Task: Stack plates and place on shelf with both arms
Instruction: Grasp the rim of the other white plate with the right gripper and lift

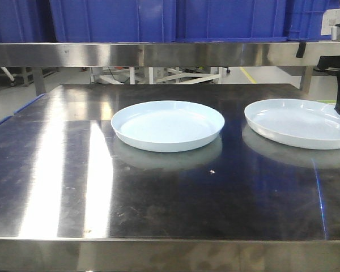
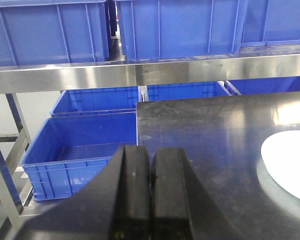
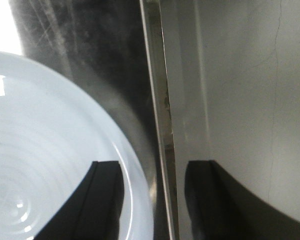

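**On the steel worktop, two plates lie apart, not yet stacked**

Across the reflective worktop (image 1: 56, 170) we see both plates lying flat and well apart, neither resting on the other. The centre plate (image 1: 168, 126) sits near the middle of the surface. The right plate (image 1: 299, 122) lies toward the right side, and the front view cuts off its outer edge. Behind them the shelf (image 1: 158, 54) shows as a long brushed-steel rail running across the view above the far end of the worktop, with blue crates (image 1: 158, 17) above it.

Our right hand (image 3: 151, 167) is spread wide at the rim of the right plate. In its wrist view one finger (image 3: 102, 200) hangs over the inside of the plate. The other hangs beyond the edge of the worktop, over the grey floor (image 3: 250, 100), and the rim runs between them. We cannot tell whether either finger touches the plate.

Our left hand (image 2: 150, 150) is clenched, its two fingers pressed together with nothing between them. It hovers by the left edge of the worktop, and open blue bins (image 2: 85, 145) lie lower down to its left.
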Available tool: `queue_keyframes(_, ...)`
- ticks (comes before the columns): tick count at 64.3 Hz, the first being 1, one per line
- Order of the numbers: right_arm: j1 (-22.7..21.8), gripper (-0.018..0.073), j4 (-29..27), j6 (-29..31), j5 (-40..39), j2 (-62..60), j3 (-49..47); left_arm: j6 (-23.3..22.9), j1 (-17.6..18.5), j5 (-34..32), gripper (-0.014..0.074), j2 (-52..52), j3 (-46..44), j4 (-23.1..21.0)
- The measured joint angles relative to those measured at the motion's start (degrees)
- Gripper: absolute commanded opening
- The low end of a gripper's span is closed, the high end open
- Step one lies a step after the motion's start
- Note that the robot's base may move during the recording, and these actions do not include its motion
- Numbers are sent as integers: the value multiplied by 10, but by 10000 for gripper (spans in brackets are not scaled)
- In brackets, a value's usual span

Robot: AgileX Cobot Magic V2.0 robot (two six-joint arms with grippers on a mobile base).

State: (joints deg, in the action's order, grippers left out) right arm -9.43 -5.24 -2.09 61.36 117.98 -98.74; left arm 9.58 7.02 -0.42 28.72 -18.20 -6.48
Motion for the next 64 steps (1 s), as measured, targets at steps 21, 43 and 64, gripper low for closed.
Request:
queue_keyframes(21, 2, 397, -8, 4, -6, 0, 19, 0, 0, 0, 82, 0, 0, 0)
queue_keyframes(43, 2, 225, -14, 4, -11, 0, 19, 0, 0, 0, 82, 0, 0, 0)
queue_keyframes(64, 2, 225, -14, 4, -11, 3, 19, 0, 0, 0, 82, 0, 0, 0)
